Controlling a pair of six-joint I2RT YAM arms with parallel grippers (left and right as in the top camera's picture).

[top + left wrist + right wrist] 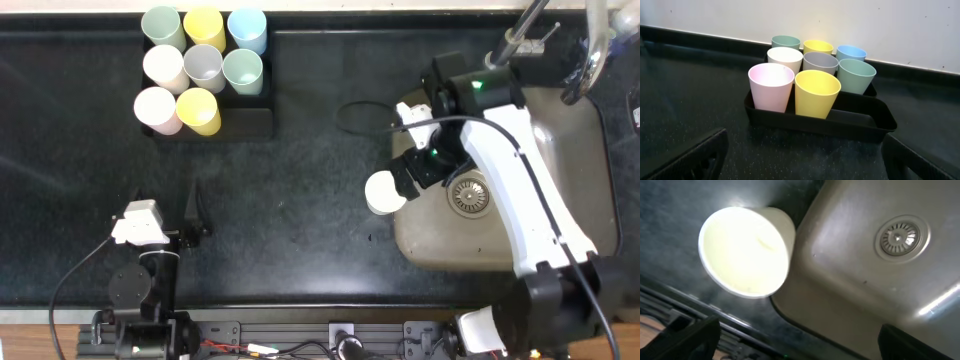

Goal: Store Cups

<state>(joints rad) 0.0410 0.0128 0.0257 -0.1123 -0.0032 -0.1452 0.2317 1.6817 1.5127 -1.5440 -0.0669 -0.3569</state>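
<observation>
Cream cup (742, 250) | just beyond the right jaws, which stand apart and clear of it | at the sink (850, 275) rim on the desk (300, 230) | left jaws apart, facing the tray (860, 122) with eight cups (817, 92)

Dark worktop (300, 200), black tray (250, 123) of cups (205, 68) far left, steel sink (440, 245) at right, cream cup (383, 192) beside it

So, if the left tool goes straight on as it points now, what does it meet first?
The left tool would likely meet the near wall of the black tray; the pink cup and yellow cup stand just behind it. The counter between looks free, though depth is unclear.
</observation>
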